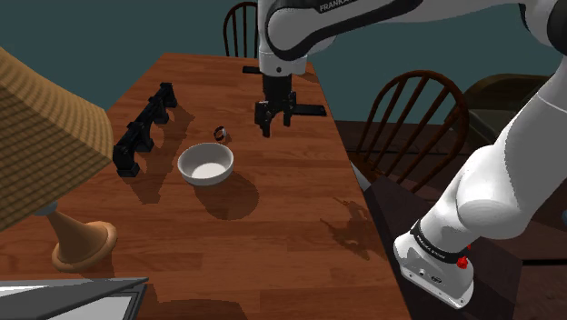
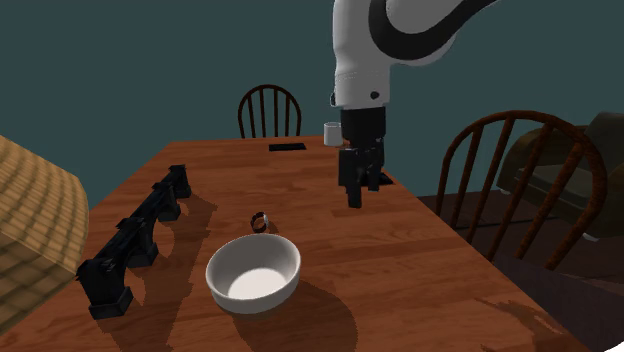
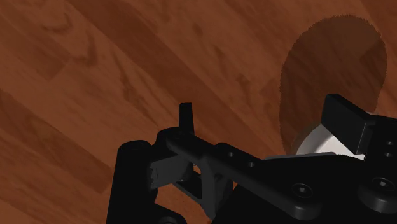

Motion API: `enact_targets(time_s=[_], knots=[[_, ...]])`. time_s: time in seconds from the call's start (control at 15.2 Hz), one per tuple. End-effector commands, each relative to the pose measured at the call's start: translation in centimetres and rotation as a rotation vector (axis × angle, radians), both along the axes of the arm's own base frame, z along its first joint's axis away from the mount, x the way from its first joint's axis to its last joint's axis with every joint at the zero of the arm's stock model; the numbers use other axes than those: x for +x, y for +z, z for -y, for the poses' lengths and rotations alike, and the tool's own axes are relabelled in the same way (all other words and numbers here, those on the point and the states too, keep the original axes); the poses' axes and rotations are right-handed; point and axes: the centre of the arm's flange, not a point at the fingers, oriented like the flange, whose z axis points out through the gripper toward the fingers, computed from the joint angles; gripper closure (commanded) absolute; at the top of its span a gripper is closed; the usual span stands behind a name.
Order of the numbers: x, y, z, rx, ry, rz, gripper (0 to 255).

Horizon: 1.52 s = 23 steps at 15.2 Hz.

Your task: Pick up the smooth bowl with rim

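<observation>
Hand [image 1: 275, 121] hangs open and empty above the brown wooden table [image 1: 291, 236], white bowl [image 1: 205, 165] nearby, teal wall [image 2: 150, 60] behind.

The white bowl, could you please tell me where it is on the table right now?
In the shoulder view the white bowl sits on the wooden table, right of the black rack, with a small ring just beyond it.

The bowl [image 1: 205, 165] is 1 white, smooth, round piece with a plain rounded rim. It stands upright on the brown wooden table [image 1: 273, 227], its opening turned up, and its inside is empty. It lies near a small dark ring [image 1: 221, 133] and a little apart from the long black rack [image 1: 144, 127].
</observation>
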Motion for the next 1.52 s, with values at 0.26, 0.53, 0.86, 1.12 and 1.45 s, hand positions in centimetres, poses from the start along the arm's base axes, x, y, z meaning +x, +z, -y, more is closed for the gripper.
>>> enact_targets(time_s=[0.26,0.53,0.86,1.12,1.45], knots=[[5.5,-3.7,-4.7,0.033,-0.001,-0.016,0],[9.0,-5.9,-7.8,0.055,-0.001,-0.027,0],[11.5,-8.5,-10.1,0.071,-0.001,-0.034,0],[11.5,-10.6,-10.0,0.071,-0.001,-0.034,0],[11.6,-11.3,-10.0,0.071,-0.001,-0.034,255]])
